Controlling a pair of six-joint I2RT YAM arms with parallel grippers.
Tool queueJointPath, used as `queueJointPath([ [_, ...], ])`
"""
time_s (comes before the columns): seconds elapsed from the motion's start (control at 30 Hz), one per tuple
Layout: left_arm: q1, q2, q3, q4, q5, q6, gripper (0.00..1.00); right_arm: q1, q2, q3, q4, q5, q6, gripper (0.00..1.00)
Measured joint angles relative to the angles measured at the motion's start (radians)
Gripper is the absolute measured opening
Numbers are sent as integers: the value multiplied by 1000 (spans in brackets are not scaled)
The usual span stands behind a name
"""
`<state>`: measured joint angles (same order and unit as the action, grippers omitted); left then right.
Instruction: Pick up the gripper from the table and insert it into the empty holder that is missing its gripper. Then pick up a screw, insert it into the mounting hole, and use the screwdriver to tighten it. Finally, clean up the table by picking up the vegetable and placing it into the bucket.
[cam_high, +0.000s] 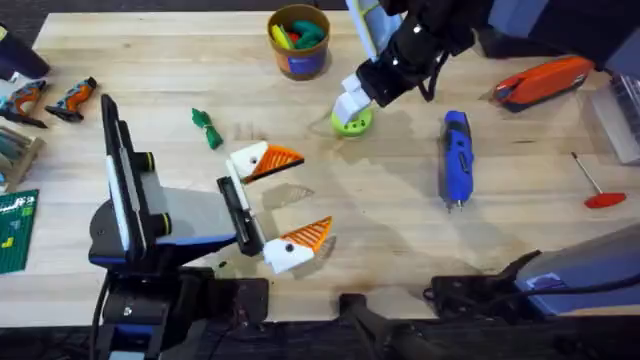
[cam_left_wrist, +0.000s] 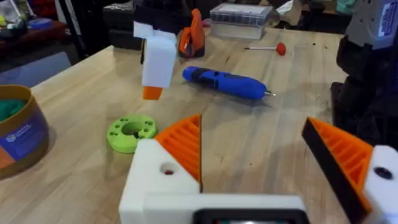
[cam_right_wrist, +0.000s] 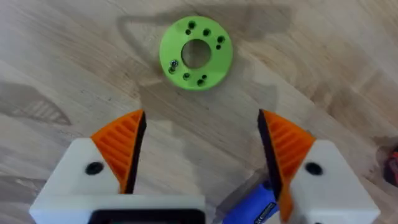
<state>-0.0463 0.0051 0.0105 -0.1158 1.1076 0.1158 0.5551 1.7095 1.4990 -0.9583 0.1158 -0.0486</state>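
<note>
Right gripper, orange ribbed pads spread wide, hangs over a lime-green round plastic disc with holes; left gripper also gapes. Just beyond the disc, the blue pen-shaped electric screwdriver lies flat on the light wooden table, bit toward the arms' bases. It looks rigid, smooth and roll-prone: grip mid-barrel, across its length.

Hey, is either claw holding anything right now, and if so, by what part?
Nothing is held. The left claw and the right claw are both open with empty gaps.
</note>
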Motion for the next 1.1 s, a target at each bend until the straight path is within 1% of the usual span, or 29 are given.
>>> queueJointPath([
  [0.17, 0, 0, 0, 0, 0, 0, 985, 1, 29, 10, -28, 0, 0, 985],
  [0.43, 0, 0, 0, 0, 0, 0, 985, 13, 113, 95, -95, 0, 0, 982],
  [0.7, 0, 0, 0, 0, 0, 0, 985, 35, 194, 127, -110, 0, 0, 980],
  [0.87, 0, 0, 0, 0, 0, 0, 987, 49, 236, 143, -107, 0, 2, 947],
  [1.1, 0, 0, 0, 0, 0, 0, 987, 57, 295, 163, -86, 0, 47, 890],
])
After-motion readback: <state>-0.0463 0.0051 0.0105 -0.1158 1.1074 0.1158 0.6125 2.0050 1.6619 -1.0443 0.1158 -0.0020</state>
